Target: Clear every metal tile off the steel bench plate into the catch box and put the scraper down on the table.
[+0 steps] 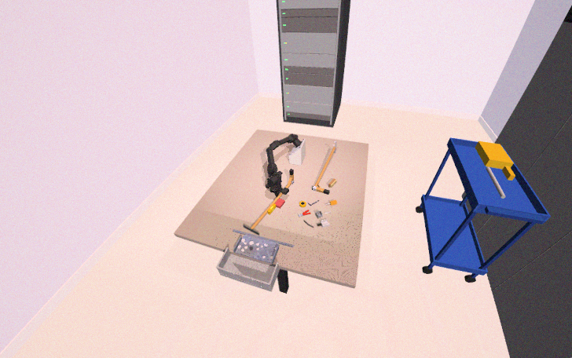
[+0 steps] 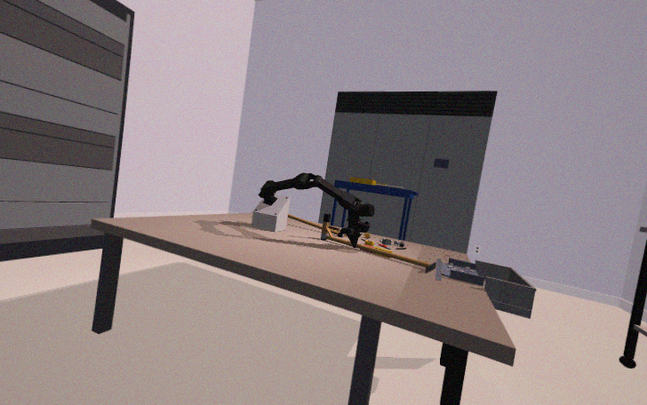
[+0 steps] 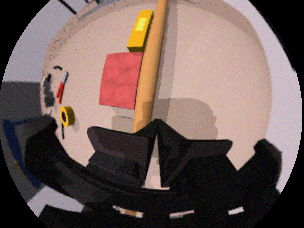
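Observation:
A long tool with an orange handle (image 1: 262, 217) (image 2: 405, 259) (image 3: 152, 65) lies on the table. Its dark blade (image 1: 251, 229) is short of the steel plate, and its near end has an upright black grip (image 1: 291, 172) (image 2: 326, 218). My gripper (image 2: 355, 246) (image 3: 158, 121) is shut and empty, low beside the handle. Several small pale tiles (image 1: 251, 242) lie spread on the steel plate (image 1: 270, 249). The grey catch box (image 1: 246, 279) (image 2: 509, 297) is at the plate's far end; no tiles are discernible in it.
A red block (image 1: 280, 203) (image 3: 121, 80) and a yellow piece (image 1: 271, 209) (image 3: 137, 40) lie along the handle. A grey rail (image 1: 285, 243) crosses before the plate. A second long orange-handled tool (image 1: 324, 167) and several small tools lie on the other side.

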### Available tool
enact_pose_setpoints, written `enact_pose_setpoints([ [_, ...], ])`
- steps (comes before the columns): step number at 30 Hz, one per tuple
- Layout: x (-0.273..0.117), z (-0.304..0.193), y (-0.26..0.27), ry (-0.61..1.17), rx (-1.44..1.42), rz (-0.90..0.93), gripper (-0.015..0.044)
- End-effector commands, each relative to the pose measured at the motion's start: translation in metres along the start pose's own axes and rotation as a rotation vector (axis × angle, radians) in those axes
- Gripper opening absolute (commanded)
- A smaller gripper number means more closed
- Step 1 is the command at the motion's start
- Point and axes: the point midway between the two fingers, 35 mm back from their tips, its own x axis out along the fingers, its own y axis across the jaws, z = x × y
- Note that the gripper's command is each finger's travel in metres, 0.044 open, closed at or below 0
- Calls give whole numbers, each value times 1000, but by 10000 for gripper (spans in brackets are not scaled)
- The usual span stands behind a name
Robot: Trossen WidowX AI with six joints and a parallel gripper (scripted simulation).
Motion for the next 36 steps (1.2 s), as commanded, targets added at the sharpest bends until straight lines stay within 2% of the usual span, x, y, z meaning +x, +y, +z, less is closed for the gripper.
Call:
enact_pose_setpoints([
  [1, -2, 1, 9, -6, -2, 8, 0],
  [14, -2, 2, 11, -3, 3, 0, 0],
  [36, -85, 21, 12, -36, 51, 5, 0],
])
